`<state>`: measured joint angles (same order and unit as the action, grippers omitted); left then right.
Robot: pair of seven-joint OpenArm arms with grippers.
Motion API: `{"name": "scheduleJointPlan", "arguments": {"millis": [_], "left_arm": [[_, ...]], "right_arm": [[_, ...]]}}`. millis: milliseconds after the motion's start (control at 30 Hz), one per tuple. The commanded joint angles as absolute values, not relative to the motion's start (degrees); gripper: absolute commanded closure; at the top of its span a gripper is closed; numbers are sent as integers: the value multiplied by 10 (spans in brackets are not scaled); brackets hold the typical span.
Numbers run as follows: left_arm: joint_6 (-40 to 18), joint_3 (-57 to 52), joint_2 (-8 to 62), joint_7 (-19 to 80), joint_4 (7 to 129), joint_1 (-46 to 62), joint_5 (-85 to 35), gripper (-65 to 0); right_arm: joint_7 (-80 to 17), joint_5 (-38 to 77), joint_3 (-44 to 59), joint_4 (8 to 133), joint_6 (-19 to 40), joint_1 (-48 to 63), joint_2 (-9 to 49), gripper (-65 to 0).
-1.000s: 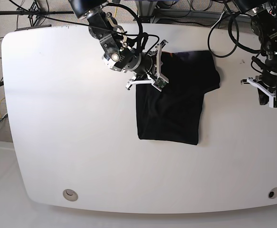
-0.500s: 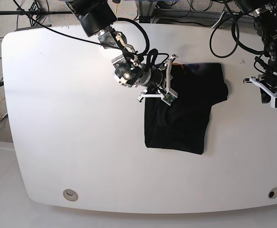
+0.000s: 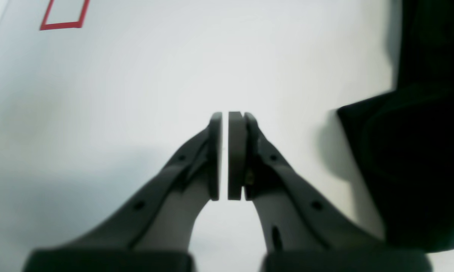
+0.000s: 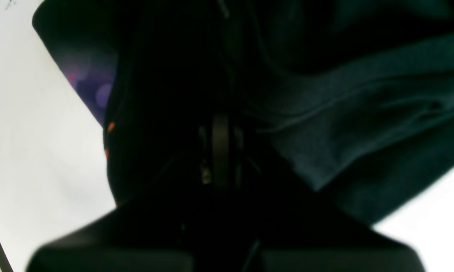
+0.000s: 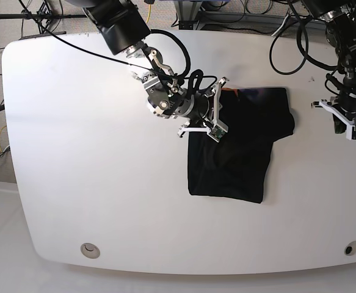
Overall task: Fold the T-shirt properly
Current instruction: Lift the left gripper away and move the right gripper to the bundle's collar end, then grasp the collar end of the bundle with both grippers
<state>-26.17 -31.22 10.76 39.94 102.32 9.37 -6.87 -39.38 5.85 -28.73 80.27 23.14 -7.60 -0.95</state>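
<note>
Black cloth, the T-shirt [image 5: 236, 149], lies partly folded on the white table [image 5: 74, 152], right of centre in the base view, as a narrow upright panel with one sleeve bulging toward the table's right edge and the purple and orange neck marks at its upper rim. The right gripper [image 5: 217, 125] sits low at the panel's upper left edge; in the right wrist view its jaws are pressed together with dark fabric all round them, so they appear clenched on the T-shirt [image 4: 363, 124], though the pinched layer itself is too dark to make out. A grip at this edge would suit dragging or turning the cloth, since the free lower hem can trail flat behind it. The left gripper [image 5: 347, 125] hangs over bare table, just beside the sleeve and apart from it; the left wrist view shows its pads [image 3: 235, 155] closed to a hairline gap with nothing between them, the sleeve [image 3: 419, 158] dark at the frame's right. Held clear, it keeps out of the cloth's way. The fold is judged unfinished: the sleeve still projects.
</note>
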Motion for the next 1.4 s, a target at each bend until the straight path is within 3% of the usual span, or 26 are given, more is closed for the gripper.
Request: {"name": "scheduleJointPlan", "arguments": {"millis": [0,400,567,700,833,967,1367], "left_arm": [[-264,-292,114,388,1048,77,-78,-16],[-264,-199,118,388,1057,63,-74,-19],[-264,-164,118,388,1058,64,-74,-48],[-264,-141,118,388,1069,67,-74,-144],[-265,-130,117,386,1101,87,-75,-248],[-265,-128,115,386,1119,96,-79,-292],[-266,-102,117,388,1119,96,-74,-295]], "right_arm": [[-399,48,-284,850,224,-81,-7,-8],[-463,49,-284,987,223,-70,-7,-37],[-497,49,-285,1026,223,-69,-7,-180],[-505,49,-287,1044,223,-67,-7,-314],[-505,46,-287,1043,223,-59,-7,-391],[-505,44,-287,1041,223,-58,-7,-394],[-505,44,-285,1040,223,-57,-5,-394]]}}
